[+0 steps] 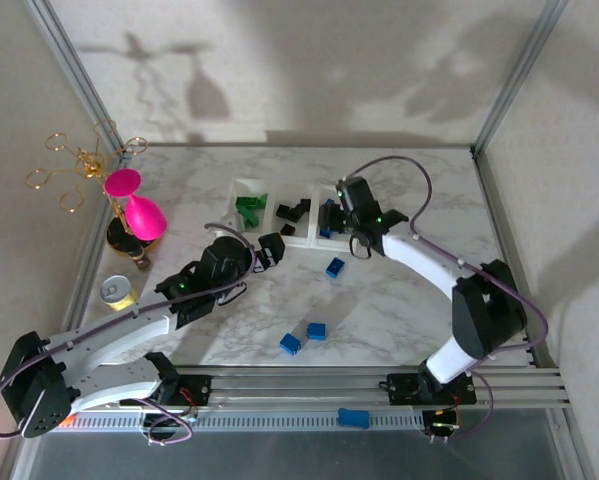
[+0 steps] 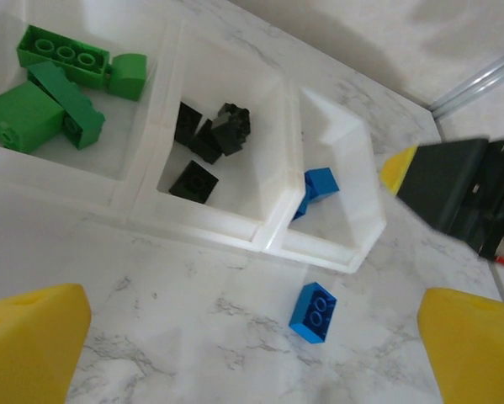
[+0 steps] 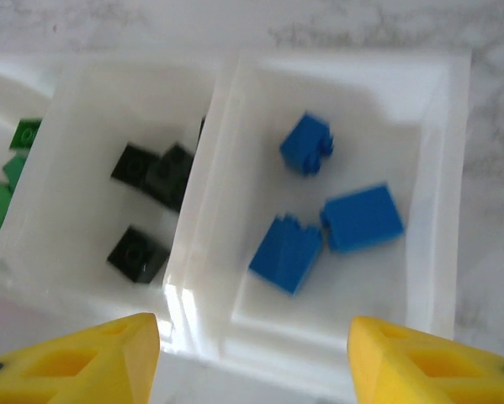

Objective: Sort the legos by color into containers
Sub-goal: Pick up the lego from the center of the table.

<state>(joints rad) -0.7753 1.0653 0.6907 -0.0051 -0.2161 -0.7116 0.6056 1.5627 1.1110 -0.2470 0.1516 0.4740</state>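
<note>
Empty right claw (image 3: 252,337), jaws apart, hangs over the blue compartment (image 3: 407,109); the nearest loose blue lego (image 1: 334,267) lies just outside it, toward the wide-open left claw (image 2: 252,332).

Translucent white tray (image 1: 245,190), three square compartments in a row. Left: green legos (image 2: 45,105), piled, some oblong. Middle: black legos (image 2: 209,139), about four small squares. Right: three blue legos (image 3: 361,217), tilted. Loose blue brick (image 2: 313,312) studs down on table (image 1: 399,300), just beside right compartment. Two more blue bricks (image 1: 317,331) lie nearer, side by side. Oblong blue one (image 1: 353,417) on near rail (image 1: 279,385).
</note>
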